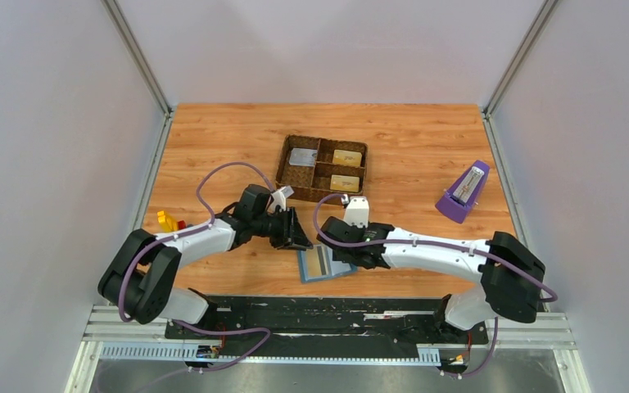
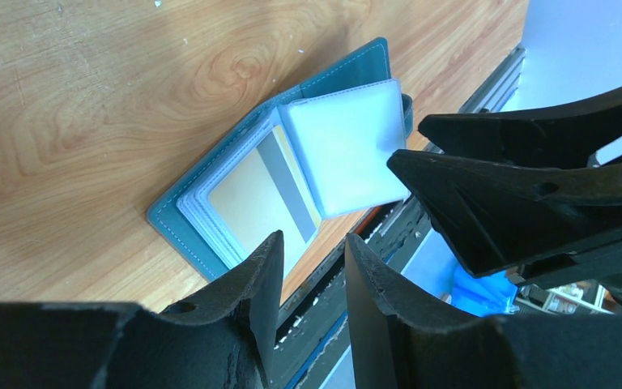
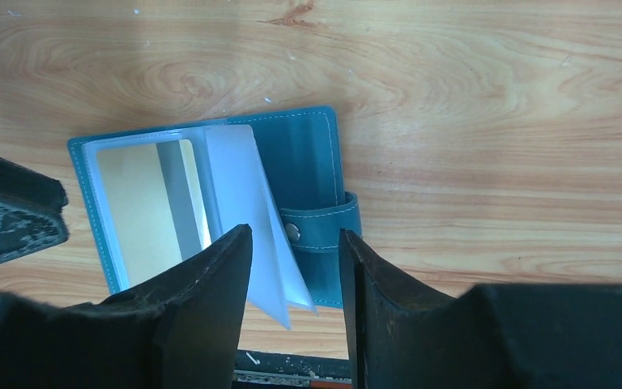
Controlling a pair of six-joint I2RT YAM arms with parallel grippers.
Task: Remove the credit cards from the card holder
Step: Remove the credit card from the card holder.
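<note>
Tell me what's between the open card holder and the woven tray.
In the top view, the left gripper and right gripper meet over the far edge of the card holder; beyond them a purple cable loop and bare table run to the woven tray.

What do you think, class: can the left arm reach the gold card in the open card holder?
Probably yes. The left gripper hangs open above the card holder, and the gold card shows in its pocket with nothing lying over it. The right gripper sits close beside, so room looks tight.
</note>
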